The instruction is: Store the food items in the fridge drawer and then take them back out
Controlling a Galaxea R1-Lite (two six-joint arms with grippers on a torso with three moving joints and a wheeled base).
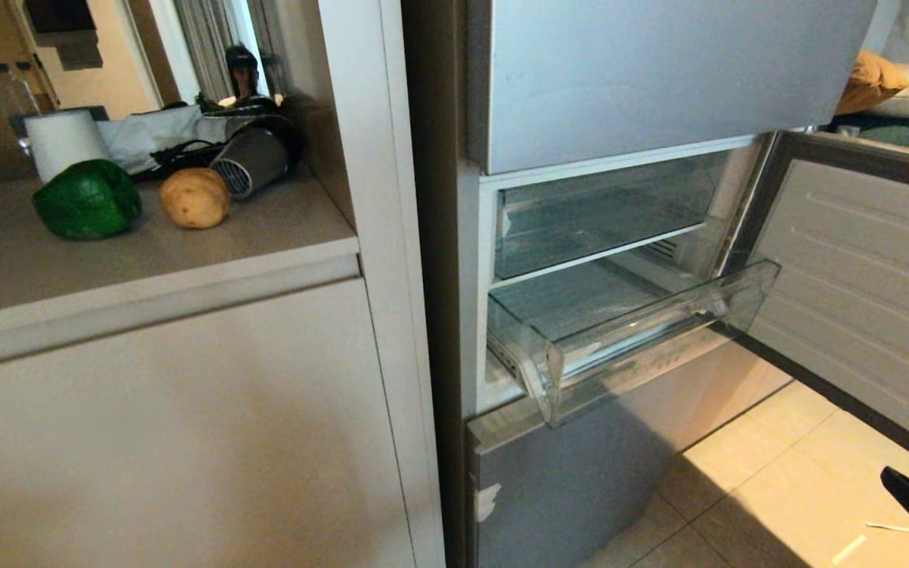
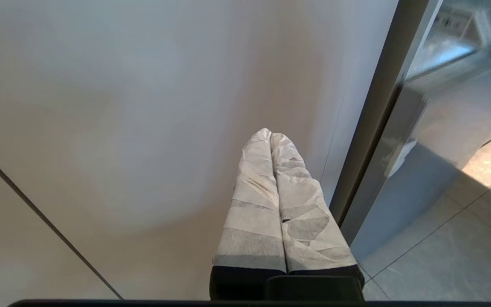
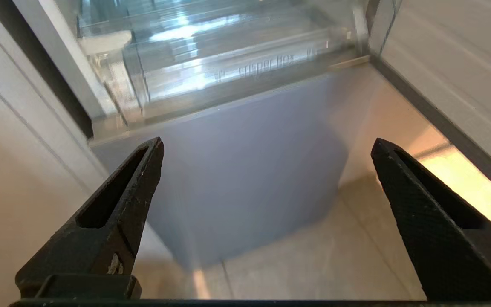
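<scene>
Green pepper (image 1: 87, 199) and tan bun (image 1: 194, 197) sit side by side on the counter (image 1: 186, 252) at upper left, the hair dryer (image 1: 249, 162) just behind them. Centre-right, the clear drawer (image 1: 628, 331) juts from the open fridge. The left gripper (image 2: 270, 137) has its wrapped fingers pressed together; the right gripper (image 3: 267, 149) is spread wide, low before the drawer.

The fridge drawer (image 1: 644, 331) is being seen as clear, glossy plastic. A glossy skin is being shown by the bell pepper (image 1: 87, 199), a matt, rough one by the bun-like lump (image 1: 194, 197). The desk (image 1: 147, 244) is being seen as smooth and matt.
</scene>
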